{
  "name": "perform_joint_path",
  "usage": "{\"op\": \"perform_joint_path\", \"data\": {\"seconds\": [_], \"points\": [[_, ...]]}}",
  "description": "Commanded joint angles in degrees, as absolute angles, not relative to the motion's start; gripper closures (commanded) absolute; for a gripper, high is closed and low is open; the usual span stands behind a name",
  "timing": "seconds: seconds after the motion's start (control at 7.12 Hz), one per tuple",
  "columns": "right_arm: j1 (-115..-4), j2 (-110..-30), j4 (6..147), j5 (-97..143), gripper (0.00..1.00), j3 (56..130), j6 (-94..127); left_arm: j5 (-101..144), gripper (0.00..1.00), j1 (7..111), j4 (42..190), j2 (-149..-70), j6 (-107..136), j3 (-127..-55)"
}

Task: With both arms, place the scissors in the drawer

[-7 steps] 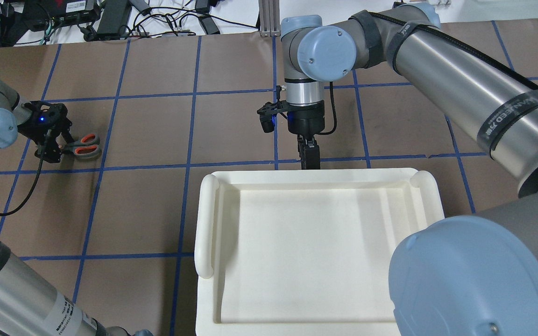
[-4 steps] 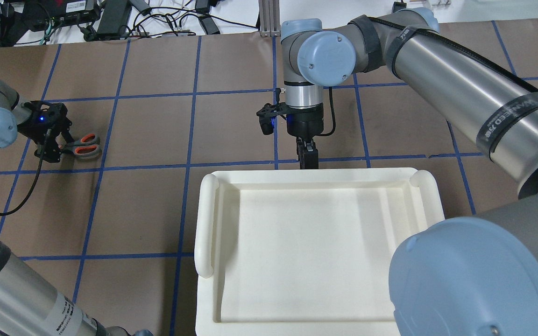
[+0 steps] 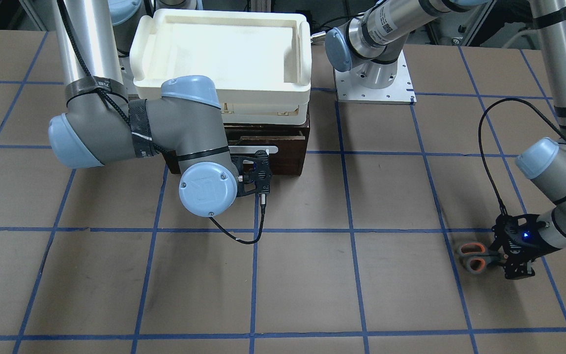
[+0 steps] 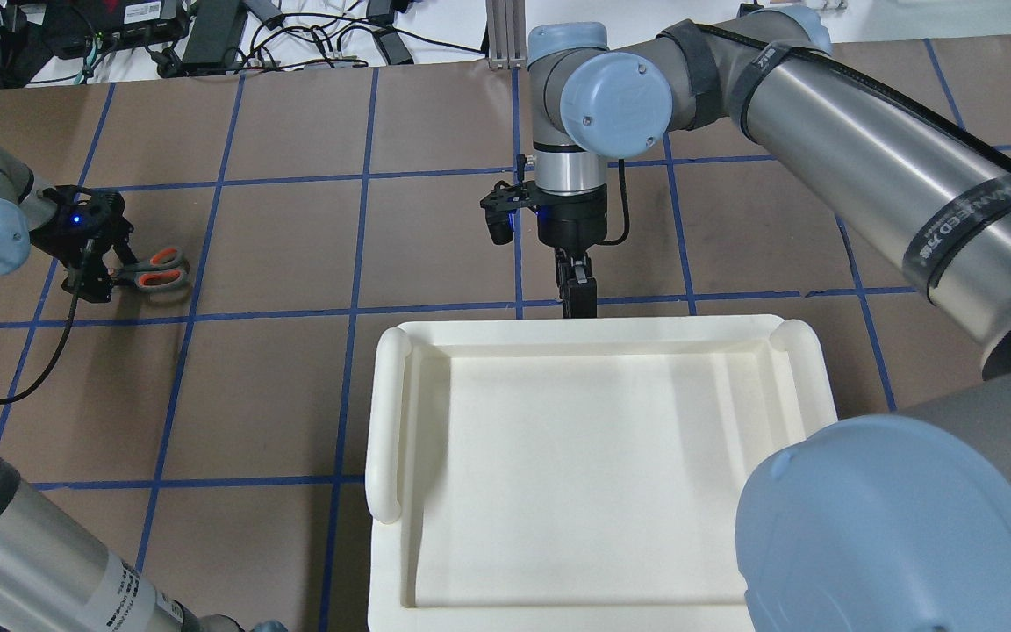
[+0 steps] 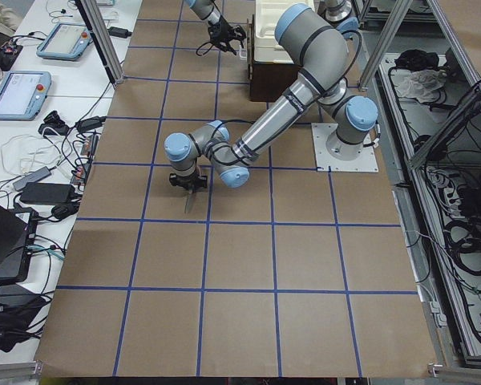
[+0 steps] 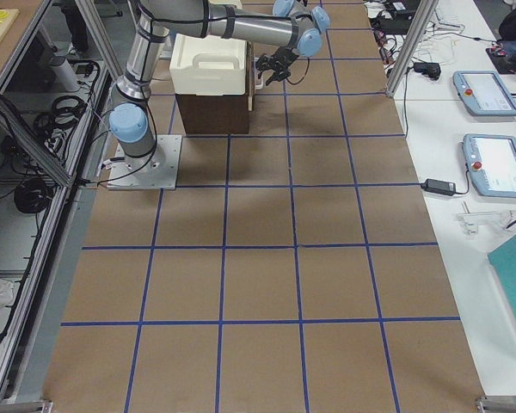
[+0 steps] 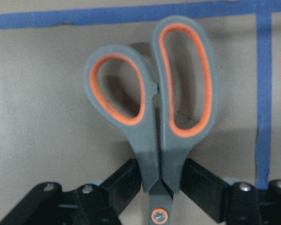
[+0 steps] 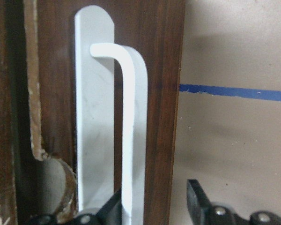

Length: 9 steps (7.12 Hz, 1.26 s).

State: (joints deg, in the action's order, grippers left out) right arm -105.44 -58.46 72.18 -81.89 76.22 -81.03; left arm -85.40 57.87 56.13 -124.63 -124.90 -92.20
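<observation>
The scissors (image 4: pixel 154 268) (image 3: pixel 472 255) have grey handles with orange-lined loops and sit at the table's left side. My left gripper (image 4: pixel 115 274) (image 7: pixel 161 180) is shut on the scissors (image 7: pixel 150 117) just above the orange pivot dot; the blades are hidden. The dark brown drawer (image 3: pixel 288 157) sits under the cream tray, and its white bar handle (image 3: pixel 253 148) (image 8: pixel 131 117) faces away from the robot. My right gripper (image 4: pixel 577 298) (image 8: pixel 154 206) is open and straddles the handle's end. One finger lies against the bar and the other stands apart from it.
A cream-white plastic tray (image 4: pixel 387 412) (image 3: pixel 138 49) sits on top of the drawer cabinet. The right arm's upper links hang over the tray's right side. Cables and power bricks (image 4: pixel 207 35) lie beyond the far table edge. A base plate (image 3: pixel 374 86) is bolted beside the cabinet.
The left gripper and the scissors have barely moved. The right wrist has edged slightly away from the tray, with its fingertips staying at the handle.
</observation>
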Motion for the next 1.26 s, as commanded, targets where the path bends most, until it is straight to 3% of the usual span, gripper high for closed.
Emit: {"op": "perform_joint_path", "data": {"seconds": [0.0, 1.12], "points": [[-105.2, -57.7, 72.4, -81.9, 0.49, 74.1, -81.0, -85.4, 1.00, 58.0, 56.5, -124.2, -124.9, -92.2], [-104.6, -53.4, 72.9, -81.9, 0.52, 66.6, -81.2, -86.2, 1.00, 62.3, 60.9, -118.2, -124.1, -91.9]]}}
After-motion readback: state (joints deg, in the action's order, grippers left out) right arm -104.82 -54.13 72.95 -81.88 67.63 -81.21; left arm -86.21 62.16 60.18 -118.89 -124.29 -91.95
